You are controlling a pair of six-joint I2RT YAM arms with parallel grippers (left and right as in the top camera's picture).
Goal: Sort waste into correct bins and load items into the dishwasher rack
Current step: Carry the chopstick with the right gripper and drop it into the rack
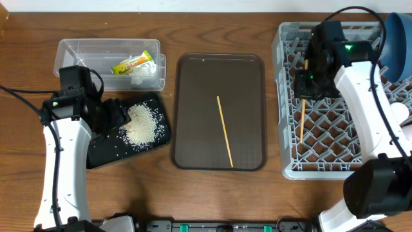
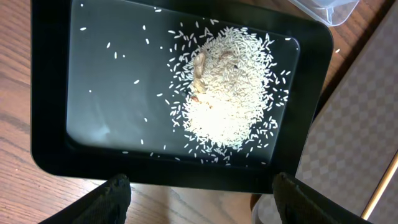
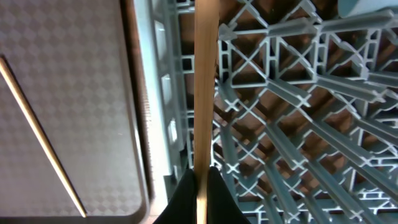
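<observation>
My right gripper is shut on a wooden chopstick, held over the left part of the grey dishwasher rack. The second chopstick lies on the brown serving tray. My left gripper is open over the flat black tray, which holds the heap of rice. The clear tub holds the yellow wrapper and white tissue. A dark-blue bowl sits at the rack's far right.
The brown serving tray lies between the black tray and the rack. Loose rice grains are scattered across the black tray. The clear tub's corner shows in the left wrist view. Wooden table surrounds everything.
</observation>
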